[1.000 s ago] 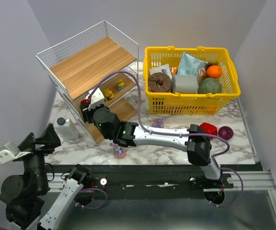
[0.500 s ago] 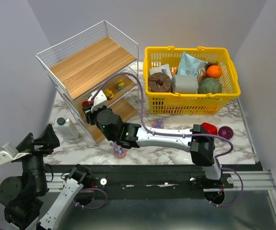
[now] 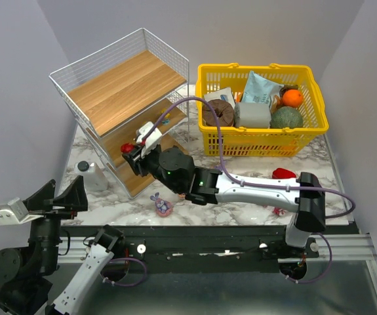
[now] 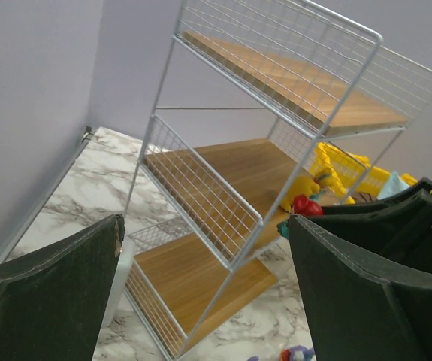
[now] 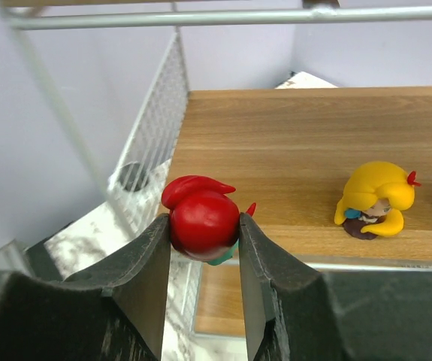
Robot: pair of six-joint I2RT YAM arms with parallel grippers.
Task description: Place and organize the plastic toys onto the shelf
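Observation:
My right gripper (image 5: pixel 203 222) is shut on a small red toy (image 5: pixel 203 216) with a green underside. It holds the toy at the front edge of the middle board (image 5: pixel 298 143) of the shelf (image 3: pixel 119 85), near its left end (image 3: pixel 130 149). A yellow figurine (image 5: pixel 372 199) lies on that board to the right. A purple toy (image 3: pixel 163 207) lies on the table below the right arm. My left gripper (image 4: pixel 204 226) is open and empty, raised at the near left (image 3: pixel 70 197), facing the shelf (image 4: pixel 276 83).
A white bottle (image 3: pixel 91 174) stands left of the shelf's foot. The yellow basket (image 3: pixel 260 141) of groceries sits at the back right. A red pepper (image 3: pixel 281 173) shows behind the right forearm, and a small pink toy (image 3: pixel 280 211) lies near the front edge.
My right gripper has moved a little right and toward me along the shelf front, now holding the red toy. Its elbow swung right. The left arm shifted slightly.

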